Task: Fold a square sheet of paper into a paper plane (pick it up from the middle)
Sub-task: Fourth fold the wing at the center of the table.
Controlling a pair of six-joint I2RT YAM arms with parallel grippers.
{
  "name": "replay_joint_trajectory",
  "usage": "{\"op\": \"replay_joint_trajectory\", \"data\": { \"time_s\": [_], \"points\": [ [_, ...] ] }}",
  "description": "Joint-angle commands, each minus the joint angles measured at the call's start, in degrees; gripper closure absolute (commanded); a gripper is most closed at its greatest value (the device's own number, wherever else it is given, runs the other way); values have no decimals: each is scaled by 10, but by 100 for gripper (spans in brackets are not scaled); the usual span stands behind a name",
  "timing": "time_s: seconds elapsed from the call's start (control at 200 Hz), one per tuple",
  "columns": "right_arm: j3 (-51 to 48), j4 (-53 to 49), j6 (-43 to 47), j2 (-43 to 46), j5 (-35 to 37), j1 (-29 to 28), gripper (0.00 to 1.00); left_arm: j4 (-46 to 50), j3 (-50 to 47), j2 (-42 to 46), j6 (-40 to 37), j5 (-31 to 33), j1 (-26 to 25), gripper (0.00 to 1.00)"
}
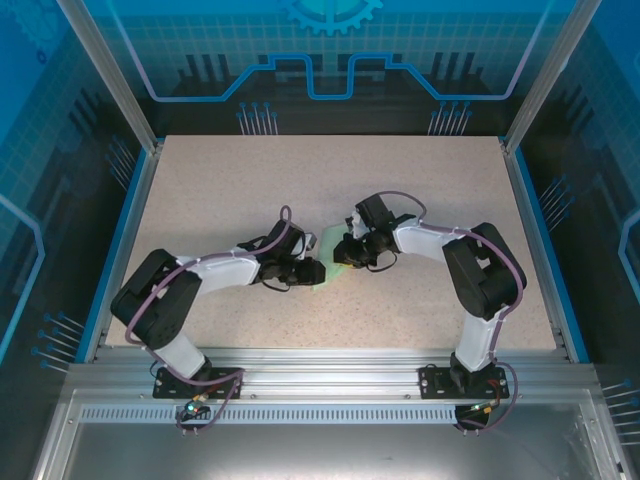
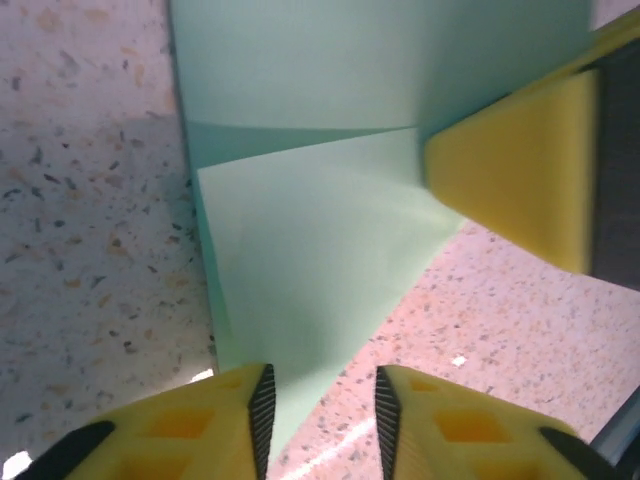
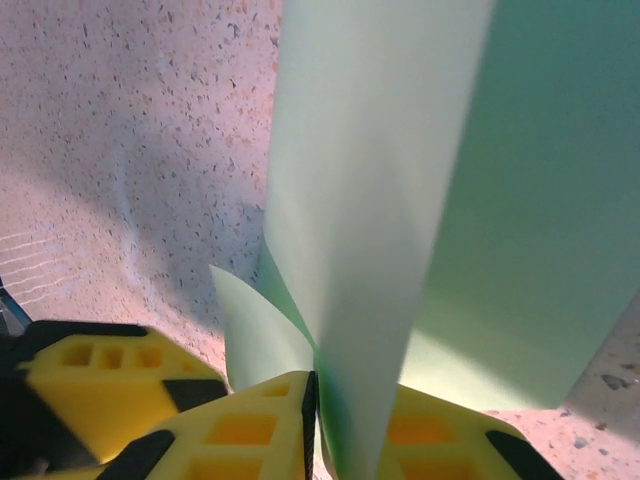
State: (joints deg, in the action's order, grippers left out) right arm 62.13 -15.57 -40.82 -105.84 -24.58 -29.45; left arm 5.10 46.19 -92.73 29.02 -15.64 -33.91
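**Mint-green sheet of paper [image 1: 334, 268] is being pinched by the right gripper [image 1: 348, 255]**

From above, both arms are reaching inward over the speckled surface [image 1: 420, 190]. Their grippers are meeting near its middle, with the sheet of paper lying between them. The left gripper [image 1: 310, 270] is sitting at the paper's left side.

In the right wrist view, the right gripper's jaws are pressing together on an edge of the sheet. The paper is rising from between the yellow fingers [image 3: 250, 420] as a curved, upright flap. A second layer is showing behind it, and a small corner is poking out at the left.

In the left wrist view, the left gripper's jaws are standing a little apart and gripping nothing. A pointed corner of the folded sheet is running down towards the gap between them, with the surface showing beside it. Here the paper is lying flat, one triangular layer folded over a wider one. One yellow finger [image 2: 520, 170] of the right gripper is resting on the paper's right edge.
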Motion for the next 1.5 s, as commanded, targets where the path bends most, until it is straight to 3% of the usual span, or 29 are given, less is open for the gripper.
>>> {"op": "replay_joint_trajectory", "data": {
  "time_s": [0.0,0.24,0.445,0.705,1.075,1.355,1.495],
  "points": [
    [18,-28,4,-7,-4,3,84,50,28,27,-52,76,-46,59],
    [30,-33,2,-7,-16,2,84,112,69,-6,-83,237,-113,54],
    [36,-37,0,-11,-22,1,84,123,90,-32,-97,309,-144,54],
    [38,-38,-1,-13,-23,1,83,126,106,-62,-95,358,-165,56],
    [41,-39,-2,-19,-22,1,83,133,119,-88,-88,404,-183,77],
    [42,-37,-2,-22,-26,1,84,134,118,-89,-84,411,-187,77],
    [45,-41,2,-23,-26,1,86,138,119,-87,-91,419,-187,73]
  ]
}}
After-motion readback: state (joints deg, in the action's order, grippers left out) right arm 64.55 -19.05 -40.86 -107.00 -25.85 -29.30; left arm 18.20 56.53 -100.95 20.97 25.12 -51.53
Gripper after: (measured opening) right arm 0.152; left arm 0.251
